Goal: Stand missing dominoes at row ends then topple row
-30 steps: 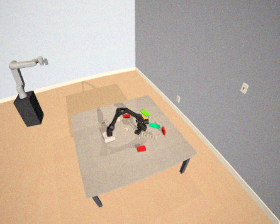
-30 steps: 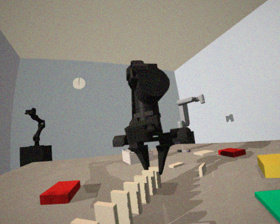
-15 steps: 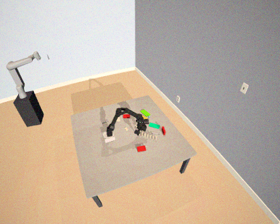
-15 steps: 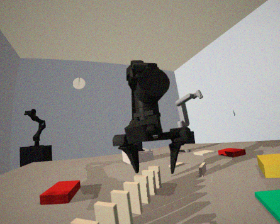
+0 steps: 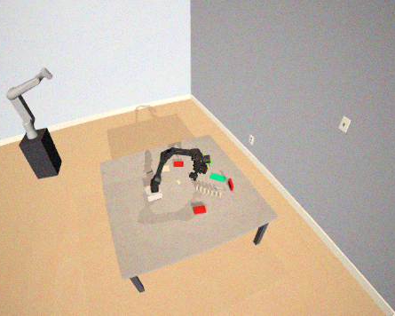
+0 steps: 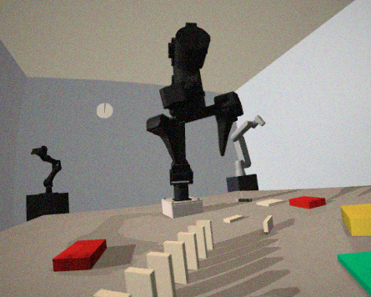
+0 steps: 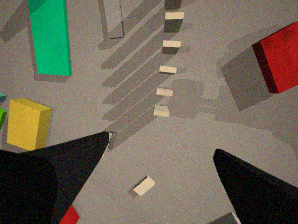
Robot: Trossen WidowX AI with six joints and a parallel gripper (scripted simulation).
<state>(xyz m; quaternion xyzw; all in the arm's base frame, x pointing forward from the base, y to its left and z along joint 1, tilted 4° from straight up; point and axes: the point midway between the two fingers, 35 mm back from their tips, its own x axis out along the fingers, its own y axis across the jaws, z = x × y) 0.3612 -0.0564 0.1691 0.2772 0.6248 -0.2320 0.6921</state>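
A row of several cream dominoes stands upright, running away from the exterior camera side; its end domino (image 6: 208, 235) (image 7: 161, 111) is upright, close behind its neighbour (image 6: 197, 241) (image 7: 164, 92). My gripper (image 6: 201, 158) (image 7: 160, 145) is wide open and empty, raised above the table just beyond that end. A loose domino (image 6: 233, 218) (image 7: 145, 185) lies flat beyond the row. Another domino (image 6: 268, 224) stands low on a narrow side, off to the side; in the wrist view the left finger hides most of it.
A red block (image 5: 200, 209) (image 6: 80, 255) (image 7: 281, 57) lies on one side of the row. A green slab (image 5: 217, 177) (image 6: 364, 271) (image 7: 51, 37) and a yellow block (image 6: 363, 218) (image 7: 27, 124) lie on the other. Another red block (image 5: 178, 163) (image 6: 307, 202) lies farther off.
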